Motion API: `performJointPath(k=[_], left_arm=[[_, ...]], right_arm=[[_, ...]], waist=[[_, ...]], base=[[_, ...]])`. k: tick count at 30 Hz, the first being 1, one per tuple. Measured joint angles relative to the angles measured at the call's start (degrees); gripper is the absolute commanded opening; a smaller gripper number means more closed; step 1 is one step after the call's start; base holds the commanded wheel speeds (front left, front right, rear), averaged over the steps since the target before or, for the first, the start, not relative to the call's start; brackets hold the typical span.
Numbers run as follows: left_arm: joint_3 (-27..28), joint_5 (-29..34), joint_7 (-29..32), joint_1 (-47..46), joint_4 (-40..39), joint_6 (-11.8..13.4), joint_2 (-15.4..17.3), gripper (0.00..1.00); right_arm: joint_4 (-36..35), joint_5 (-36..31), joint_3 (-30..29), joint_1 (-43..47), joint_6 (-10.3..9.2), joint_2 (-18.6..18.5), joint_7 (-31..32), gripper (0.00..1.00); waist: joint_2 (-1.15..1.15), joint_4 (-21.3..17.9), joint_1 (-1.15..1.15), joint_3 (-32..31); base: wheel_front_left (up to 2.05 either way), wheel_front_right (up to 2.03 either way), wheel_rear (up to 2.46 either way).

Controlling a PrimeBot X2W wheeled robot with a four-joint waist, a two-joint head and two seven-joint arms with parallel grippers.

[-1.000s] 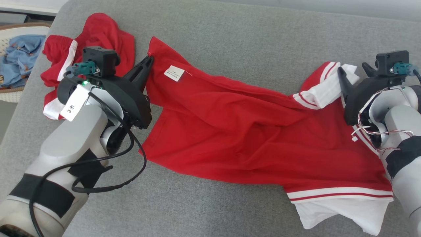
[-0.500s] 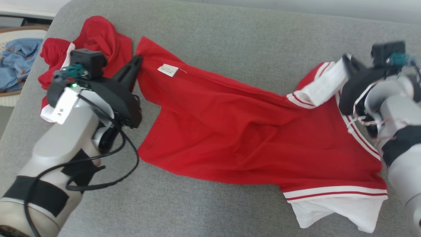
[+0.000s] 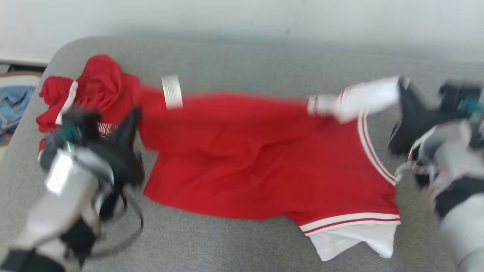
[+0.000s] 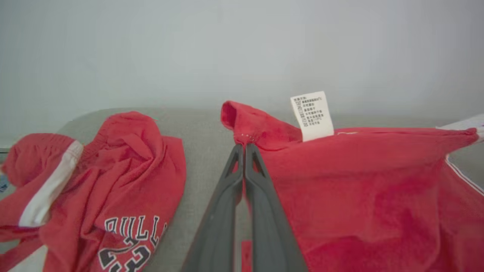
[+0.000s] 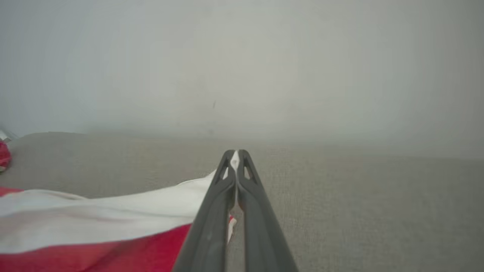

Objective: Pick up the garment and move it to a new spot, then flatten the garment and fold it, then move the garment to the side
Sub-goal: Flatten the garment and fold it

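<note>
The garment (image 3: pixel 257 151) is a red shirt with white sleeves and striped trim, stretched sideways over the grey cushion (image 3: pixel 234 245). My left gripper (image 3: pixel 134 113) is shut on its red hem corner, and in the left wrist view the closed tips (image 4: pixel 244 145) pinch the fabric just left of the white care label (image 4: pixel 312 115). My right gripper (image 3: pixel 402 81) is shut on the white sleeve (image 3: pixel 363 100); in the right wrist view a sliver of white cloth shows between the closed tips (image 5: pixel 235 154). The far edge hangs taut between the two grippers. The near hem and the other white sleeve (image 3: pixel 351 241) lie on the cushion.
Crumpled red shorts (image 3: pixel 87 87) with white stripes and dark lettering (image 4: pixel 128 241) lie at the cushion's far left, close to my left gripper. A basket of blue cloth (image 3: pixel 11 105) sits past the left edge. A pale wall (image 3: pixel 242 19) rises behind the cushion.
My right gripper has shut on the white sleeve. It has risen and pulled the garment's far edge taut. The head camera has tilted up, so the wall now shows.
</note>
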Motion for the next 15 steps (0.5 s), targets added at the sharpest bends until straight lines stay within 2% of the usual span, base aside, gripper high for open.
performJointPath(k=[3,8,11,15], left_arm=[[-1.72,0.41,0.00,7.56,-2.14,0.02,1.52,0.00],[-3.48,0.14,0.00,19.13,-7.10,0.69,3.80,0.00],[-4.26,-0.37,0.00,23.82,-11.60,0.51,5.69,0.00],[-3.65,-2.64,0.01,25.57,-17.63,-0.01,7.19,0.00]], right_arm=[[-1.05,3.63,0.21,7.78,0.07,2.10,0.01,0.00],[-6.84,9.12,5.48,20.58,0.07,4.19,0.99,0.00],[-12.03,12.11,8.47,26.41,0.07,3.89,2.87,0.00],[-18.31,14.13,11.14,29.52,0.07,0.64,5.72,0.00]], waist=[[0.00,-1.20,0.00,-2.21],[0.00,-3.62,0.00,-5.95],[-0.01,-5.51,-0.01,-7.72],[0.00,-8.28,-0.01,-9.11]], base=[[0.00,0.00,0.00],[0.00,0.00,0.00],[0.00,0.00,0.00],[0.00,0.00,0.00]])
